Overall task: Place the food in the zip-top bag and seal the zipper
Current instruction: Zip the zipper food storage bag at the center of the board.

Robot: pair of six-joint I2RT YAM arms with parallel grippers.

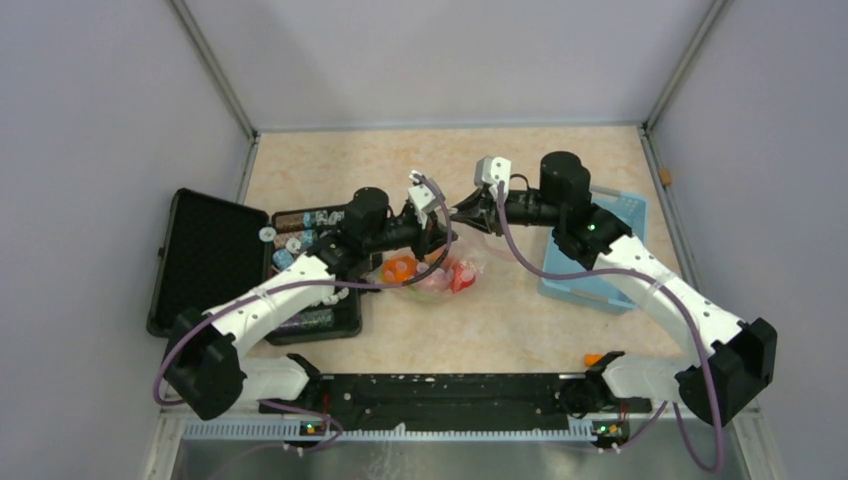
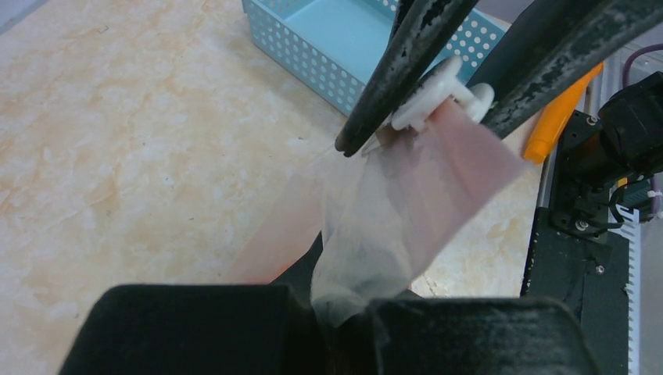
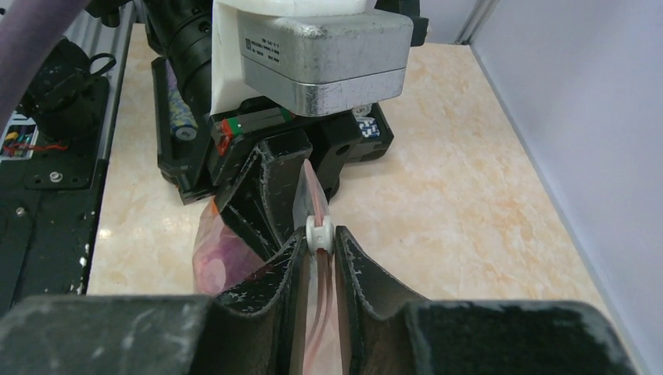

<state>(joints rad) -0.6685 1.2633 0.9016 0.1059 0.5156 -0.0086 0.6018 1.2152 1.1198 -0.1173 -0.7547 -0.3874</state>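
The clear zip-top bag [image 1: 440,262] hangs between my two grippers with the food [image 1: 402,268] inside: an orange piece, pink and red pieces. My left gripper [image 1: 432,228] is shut on one top corner of the bag [image 2: 367,234], the film bunched between its jaws [image 2: 344,316]. My right gripper [image 3: 319,241] has its fingertips pressed on both sides of the white slider [image 3: 319,233] of the pinkish-red zipper [image 3: 312,187]. From the left wrist view the slider [image 2: 438,87] sits between the right fingers [image 2: 399,70]. Pink food [image 3: 213,262] shows through the bag below.
A light-blue basket [image 1: 612,262] lies at the right, close behind the right gripper [image 1: 462,212], and shows again as the basket [image 2: 344,39]. An open black case [image 1: 205,262] with round tokens lies at the left. A small orange piece [image 1: 593,357] rests near the front rail.
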